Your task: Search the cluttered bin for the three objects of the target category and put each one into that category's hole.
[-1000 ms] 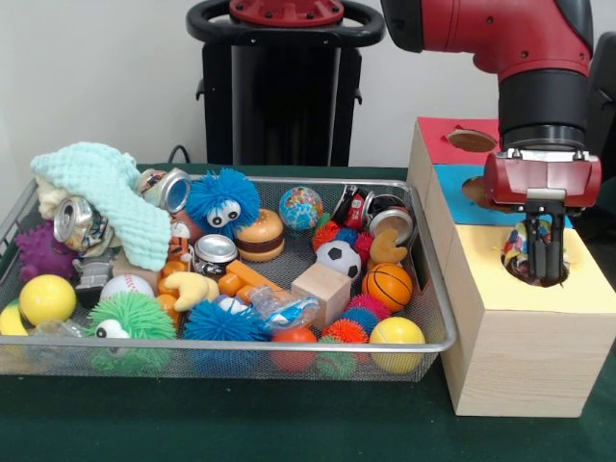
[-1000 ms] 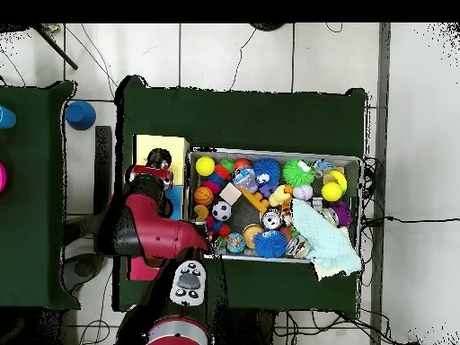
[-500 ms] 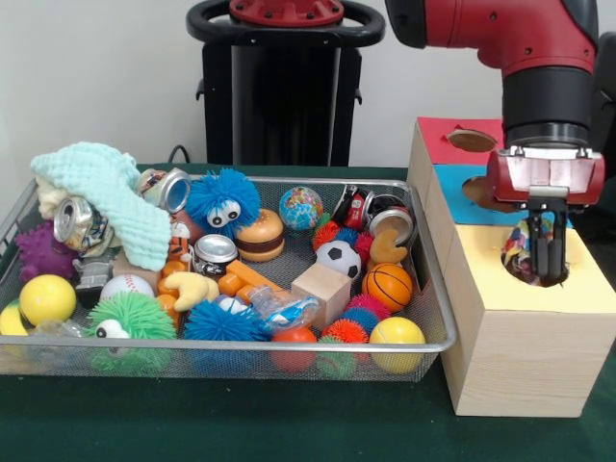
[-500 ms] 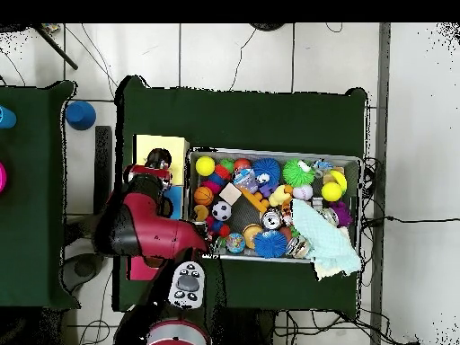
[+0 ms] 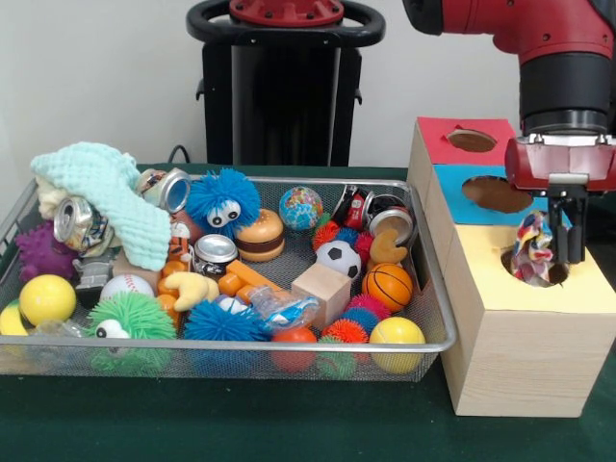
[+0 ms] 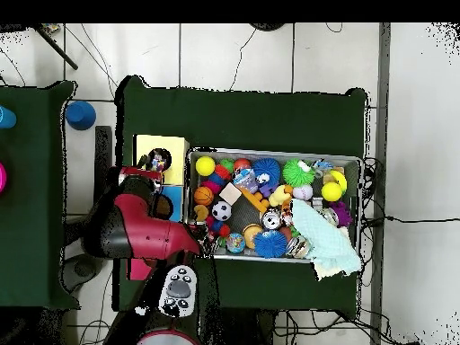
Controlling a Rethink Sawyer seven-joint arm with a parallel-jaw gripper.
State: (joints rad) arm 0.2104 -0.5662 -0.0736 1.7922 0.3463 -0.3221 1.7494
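The tool [image 5: 561,252], closed and clear of it, hangs beside a crumpled multicoloured wrapper [image 5: 532,252] standing half inside the yellow hole [image 5: 535,268], directly below.

Red-and-black arm enters from top right in the front view, wrist tilted, claw [image 5: 562,252] pointing down at a slant. Red claw housing sits level; one dark finger [image 5: 577,231] hangs clear on the right side. Overhead view: arm bent at the elbow, forearm reaching out from the base.
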